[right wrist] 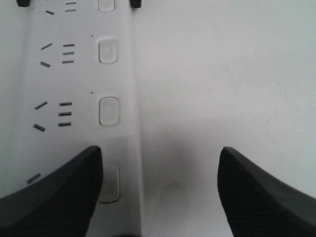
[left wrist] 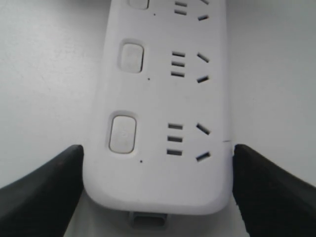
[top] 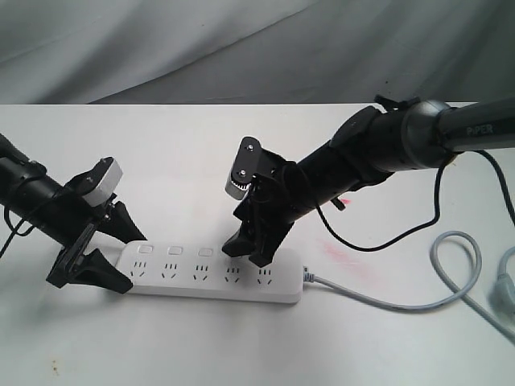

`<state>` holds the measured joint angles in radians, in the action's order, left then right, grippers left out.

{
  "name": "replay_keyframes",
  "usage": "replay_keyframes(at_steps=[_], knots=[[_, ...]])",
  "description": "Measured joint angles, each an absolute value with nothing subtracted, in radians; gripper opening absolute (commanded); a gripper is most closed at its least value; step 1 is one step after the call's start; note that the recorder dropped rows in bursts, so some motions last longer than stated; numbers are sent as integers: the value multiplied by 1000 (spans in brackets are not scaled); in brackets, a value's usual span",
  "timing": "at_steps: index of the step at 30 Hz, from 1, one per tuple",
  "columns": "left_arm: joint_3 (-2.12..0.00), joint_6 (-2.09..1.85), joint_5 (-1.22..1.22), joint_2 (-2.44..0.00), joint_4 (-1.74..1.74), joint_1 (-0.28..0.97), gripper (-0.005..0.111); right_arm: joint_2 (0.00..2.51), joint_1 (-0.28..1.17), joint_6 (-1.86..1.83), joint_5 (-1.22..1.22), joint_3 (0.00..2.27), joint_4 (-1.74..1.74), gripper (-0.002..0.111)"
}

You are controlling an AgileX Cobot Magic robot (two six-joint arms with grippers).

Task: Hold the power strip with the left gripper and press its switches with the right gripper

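Note:
The white power strip (top: 213,279) lies flat on the white table, its grey cord (top: 386,301) leaving its right end. My left gripper (top: 125,259) straddles the strip's left end. In the left wrist view both black jaws press the sides of the power strip (left wrist: 163,98), next to the nearest switch (left wrist: 123,134). Three switches (top: 175,251) show in a row. My right gripper (top: 249,251) hangs open over the strip's right part and hides the other switches. In the right wrist view one finger (right wrist: 59,197) partly covers a switch (right wrist: 110,185), and the other finger is over bare table.
The grey cord loops over the table at the right (top: 475,249). A loose black cable (top: 378,241) droops from the right arm (top: 418,133) to the table. A faint pink smear (top: 346,257) marks the table behind the strip. Grey cloth (top: 201,40) hangs behind the table.

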<state>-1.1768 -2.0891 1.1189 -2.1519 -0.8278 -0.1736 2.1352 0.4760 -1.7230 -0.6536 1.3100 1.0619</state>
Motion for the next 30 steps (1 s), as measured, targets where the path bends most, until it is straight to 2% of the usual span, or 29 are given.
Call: replay_keyframes(at_steps=[30], knots=[[-1177,-2089,1119,-2152,-828,-174,41,2150,476,-1651,-594,1300,1033,62]])
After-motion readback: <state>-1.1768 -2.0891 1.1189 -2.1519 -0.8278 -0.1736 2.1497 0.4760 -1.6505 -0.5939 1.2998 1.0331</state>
